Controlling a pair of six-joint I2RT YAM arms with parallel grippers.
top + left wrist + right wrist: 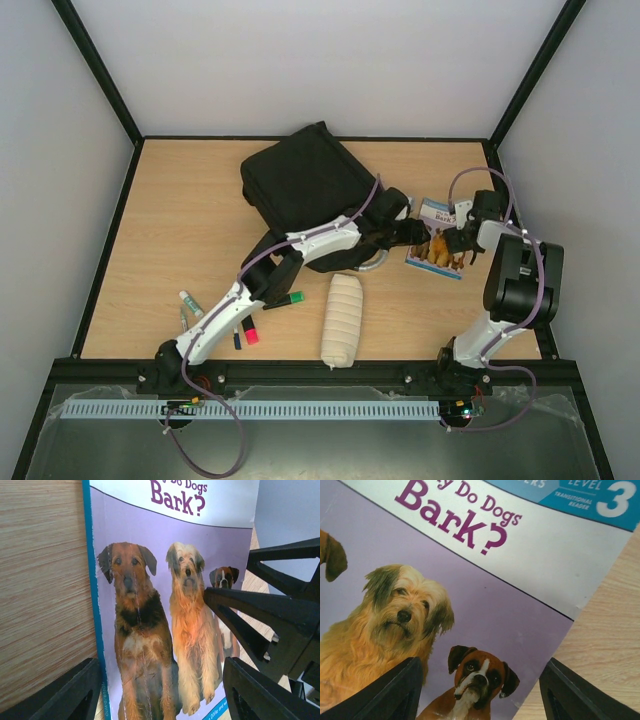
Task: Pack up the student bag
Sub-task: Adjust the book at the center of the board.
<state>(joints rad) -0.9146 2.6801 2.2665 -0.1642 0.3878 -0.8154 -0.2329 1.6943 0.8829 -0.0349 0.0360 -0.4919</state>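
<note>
Black student bag [300,180]; lilac book [520,625] cover, tan dogs [395,620]; cream roll [342,320].

The left half of the surface [170,220] is bare from the far left corner most of the way to the near edge, leaving wide room to pass. The student bag [300,180] blocks the far middle, and the left arm lies across its near right corner. Near the right edge both pincers crowd over the book [440,245]. The left pincer [160,700] and right pincer [485,695] have their jaws apart, and the right one's fingers [260,612] are just beside the left's. Along the near edge a beige cloth roll [342,320] stands mid-way, with markers [285,298] and a small tube [190,303] toward the near left corner. Bare wood lies between the roll and the right arm.
</note>
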